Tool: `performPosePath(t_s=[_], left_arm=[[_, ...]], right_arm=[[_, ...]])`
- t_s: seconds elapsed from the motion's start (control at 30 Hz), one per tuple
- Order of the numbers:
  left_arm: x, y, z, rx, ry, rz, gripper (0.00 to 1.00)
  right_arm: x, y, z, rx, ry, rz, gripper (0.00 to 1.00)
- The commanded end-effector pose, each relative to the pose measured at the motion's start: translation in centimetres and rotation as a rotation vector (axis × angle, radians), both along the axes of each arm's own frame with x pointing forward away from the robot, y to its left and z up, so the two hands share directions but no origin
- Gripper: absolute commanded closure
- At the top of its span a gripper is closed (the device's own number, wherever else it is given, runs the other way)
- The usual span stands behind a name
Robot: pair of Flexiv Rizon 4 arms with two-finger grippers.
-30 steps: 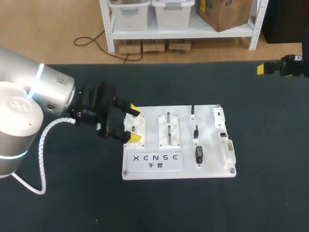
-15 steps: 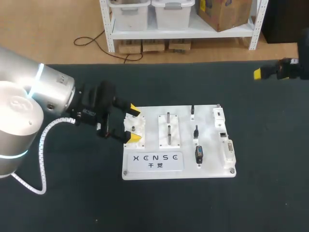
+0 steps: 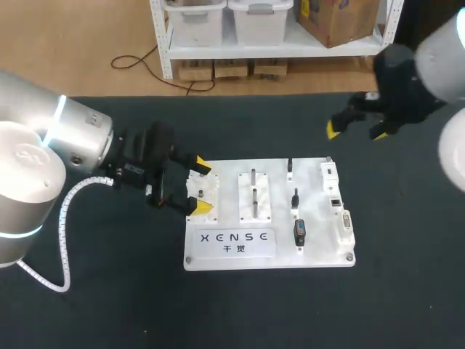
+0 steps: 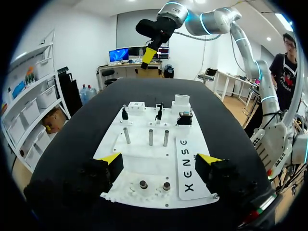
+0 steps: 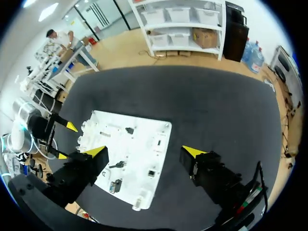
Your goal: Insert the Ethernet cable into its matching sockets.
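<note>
**Ethernet cable: hard to tell apart**

Small black plugs (image 3: 295,198) stand on the white rectangular board (image 3: 269,258) with dark lettering, on the dark desk (image 3: 109,291). Left hand (image 3: 203,188) hangs released over the board's end; right hand (image 5: 147,153) released, well apart.

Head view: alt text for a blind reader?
A white connector board lies on a dark table, with the left gripper open astride its left end. The right gripper hangs above the table beyond the board's far right corner.

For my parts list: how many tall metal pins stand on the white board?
3, in a row across the white board, ahead of the left gripper: first pin, second pin, third pin. None seems hidden.
</note>
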State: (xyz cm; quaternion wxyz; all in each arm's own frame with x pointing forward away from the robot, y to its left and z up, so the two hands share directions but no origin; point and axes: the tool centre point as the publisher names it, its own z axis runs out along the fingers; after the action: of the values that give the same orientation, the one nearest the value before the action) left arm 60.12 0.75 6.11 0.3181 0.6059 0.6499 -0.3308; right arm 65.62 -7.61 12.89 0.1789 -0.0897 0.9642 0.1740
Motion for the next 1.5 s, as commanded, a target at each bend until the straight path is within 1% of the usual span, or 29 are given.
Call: performPosePath(t_s=[0.03,0.07,0.2,0.47,0.7,0.93,1.13,1.17,1.2,1.27,1.3,1.33,1.37,1.5], left_arm=[[-0.1,0.0,-0.1,-0.004,-0.003,0.002,0.0],[-0.1,0.0,-0.1,-0.004,-0.003,0.002,0.0],[-0.1,0.0,-0.1,-0.004,-0.003,0.002,0.0],[-0.1,0.0,-0.1,-0.004,-0.003,0.002,0.0],[-0.1,0.0,-0.1,-0.004,-0.003,0.002,0.0],[-0.1,0.0,-0.1,-0.004,-0.003,0.002,0.0],[-0.1,0.0,-0.1,-0.004,-0.003,0.002,0.0],[-0.1,0.0,-0.1,-0.004,-0.003,0.002,0.0],[-0.1,0.0,-0.1,-0.004,-0.003,0.002,0.0],[-0.1,0.0,-0.1,-0.004,-0.003,0.002,0.0],[-0.1,0.0,-0.1,-0.004,-0.003,0.002,0.0],[-0.1,0.0,-0.1,-0.004,-0.003,0.002,0.0],[-0.1,0.0,-0.1,-0.004,-0.003,0.002,0.0],[-0.1,0.0,-0.1,-0.004,-0.003,0.002,0.0]], right_arm=[[-0.2,3.0,-1.4,-0.251,-0.009,-0.084,0.0],[-0.4,3.6,-1.9,-0.246,0.015,-0.087,0.0],[-1.0,5.2,-3.6,-0.298,0.051,-0.082,0.0],[-2.4,7.4,-6.8,-0.329,0.127,-0.076,0.0],[-3.3,7.8,-8.4,-0.368,0.161,-0.08,0.0],[-4.5,7.8,-9.8,-0.368,0.187,-0.095,0.0],[-5.0,7.7,-10.6,-0.365,0.201,-0.101,0.0],[-5.0,7.7,-10.7,-0.364,0.203,-0.102,0.02],[-5.0,7.8,-10.8,-0.363,0.204,-0.102,0.13],[-5.0,7.8,-11.0,-0.361,0.205,-0.102,0.24],[-4.9,7.8,-11.1,-0.359,0.206,-0.1,0.46],[-4.9,7.8,-11.1,-0.358,0.205,-0.1,0.57],[-4.8,7.9,-11.2,-0.358,0.204,-0.098,0.6],[-4.6,8.0,-11.3,-0.357,0.2,-0.088,0.61]])
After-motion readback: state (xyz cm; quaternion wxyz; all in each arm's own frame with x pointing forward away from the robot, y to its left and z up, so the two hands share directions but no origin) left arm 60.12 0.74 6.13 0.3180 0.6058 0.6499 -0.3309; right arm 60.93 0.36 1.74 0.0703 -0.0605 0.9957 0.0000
